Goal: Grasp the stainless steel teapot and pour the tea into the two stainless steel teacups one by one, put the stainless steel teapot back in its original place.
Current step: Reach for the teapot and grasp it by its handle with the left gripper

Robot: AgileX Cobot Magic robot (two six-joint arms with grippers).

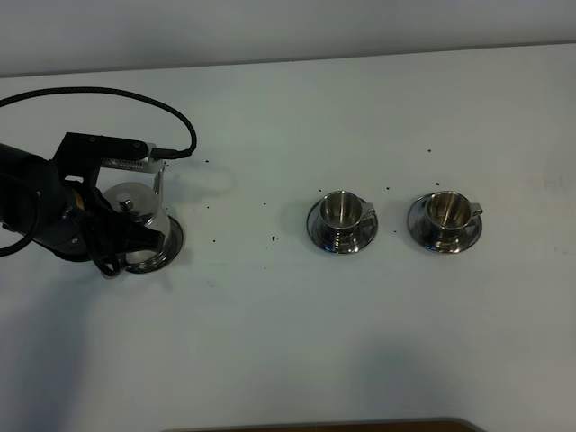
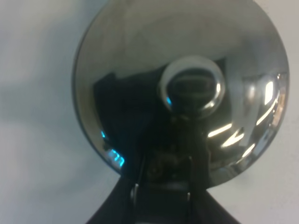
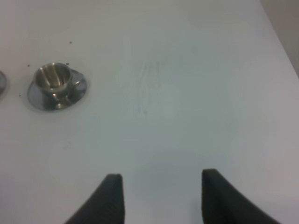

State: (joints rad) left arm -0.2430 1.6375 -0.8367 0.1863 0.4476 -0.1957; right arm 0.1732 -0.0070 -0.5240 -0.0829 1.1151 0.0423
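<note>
The stainless steel teapot stands on its flat steel disc at the table's left. My left gripper reaches in at the pot's near side. The left wrist view looks down on the domed lid and knob, with my left gripper straddling the loop handle; its jaws stand narrow, and the dark reflections hide any contact. Two steel teacups on saucers sit right of centre, one nearer the pot, the other further right and also visible as the teacup. My right gripper hovers open over bare table.
Small dark specks dot the white table between the pot and the cups. A black cable loops over the left arm. A dark edge runs along the front. The rim of the other saucer just shows at the frame's side.
</note>
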